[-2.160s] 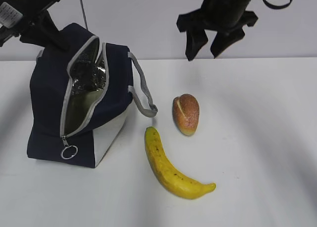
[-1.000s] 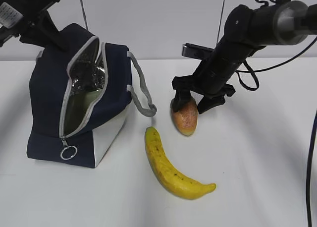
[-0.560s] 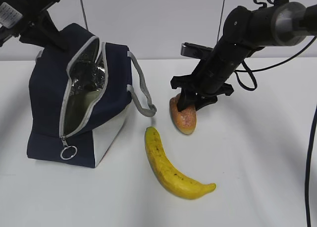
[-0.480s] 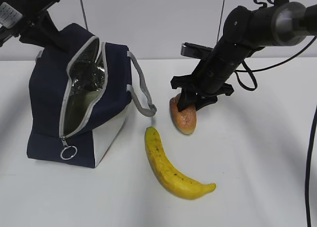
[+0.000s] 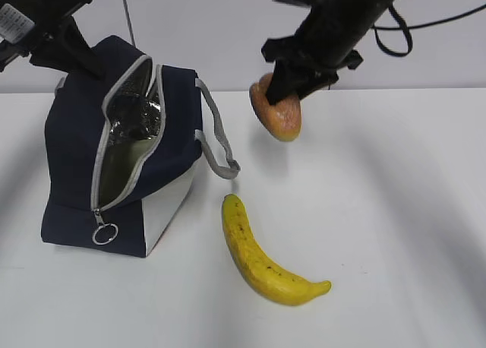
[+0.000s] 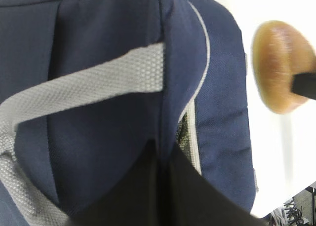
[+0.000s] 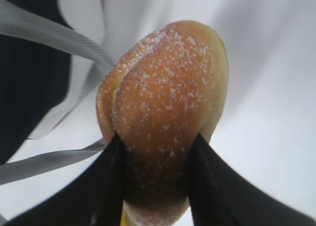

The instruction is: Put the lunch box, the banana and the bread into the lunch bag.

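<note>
Two food items outside the lunch bag (image 5: 121, 162), one still on the desk (image 5: 395, 211), one in the air. Nearest, on the white desk: the banana (image 5: 262, 254), lying flat, long axis running from near-right to far-left, tapered tip at the near right, blunt end toward the bag's grey strap handle (image 5: 216, 139). Left of it, standing on the desk: the dark navy bag, zipper open along the top and down the near face, silver foil lining showing, metal ring pull (image 5: 105, 232) hanging low on the near side. Farther back and right of the bag, lifted clear of the desk: the bread (image 5: 278, 112), pinched between the two dark fingers of the right hand (image 5: 292, 86), long axis tilted, lower end pointing down toward the near right; in the right wrist view, fingers (image 7: 106, 181) pressed against both flanks of the roll. Far left, above the bag's top: the left hand (image 5: 53, 29), fully shut; its wrist view filled by navy fabric and grey strap.
</note>
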Controlling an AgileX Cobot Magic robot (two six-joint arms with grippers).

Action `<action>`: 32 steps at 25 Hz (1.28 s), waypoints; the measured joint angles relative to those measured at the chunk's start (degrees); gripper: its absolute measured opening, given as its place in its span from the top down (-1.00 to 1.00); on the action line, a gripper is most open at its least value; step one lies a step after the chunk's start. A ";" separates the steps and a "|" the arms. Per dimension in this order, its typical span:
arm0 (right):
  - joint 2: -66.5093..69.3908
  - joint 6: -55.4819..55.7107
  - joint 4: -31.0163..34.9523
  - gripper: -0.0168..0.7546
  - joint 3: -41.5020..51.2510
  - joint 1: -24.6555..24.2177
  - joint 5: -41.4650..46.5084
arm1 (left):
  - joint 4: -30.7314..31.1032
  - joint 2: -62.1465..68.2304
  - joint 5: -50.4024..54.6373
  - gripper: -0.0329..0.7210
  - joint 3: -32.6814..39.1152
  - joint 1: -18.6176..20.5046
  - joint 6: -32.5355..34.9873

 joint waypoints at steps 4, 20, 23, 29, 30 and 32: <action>-0.86 -1.47 1.93 0.28 -8.34 1.24 4.19 | 0.00 0.00 0.00 0.92 0.00 0.00 0.00; 4.53 -2.63 8.38 0.06 -12.13 15.94 0.74 | -0.01 0.00 0.07 0.92 0.00 0.00 0.00; 5.79 -2.76 8.26 -0.36 -12.13 15.94 0.41 | -0.11 0.00 0.21 0.92 0.00 0.00 0.00; 5.78 -2.88 6.66 -0.70 -15.54 15.94 1.43 | -0.11 0.00 0.32 0.92 0.00 0.00 0.00; 5.78 -2.88 5.64 -0.70 -16.67 15.94 2.88 | -0.11 0.00 0.36 0.92 0.00 0.00 0.00; 5.42 -2.88 3.73 -0.66 -18.19 15.94 4.34 | -0.11 0.00 0.36 0.92 0.00 0.00 0.00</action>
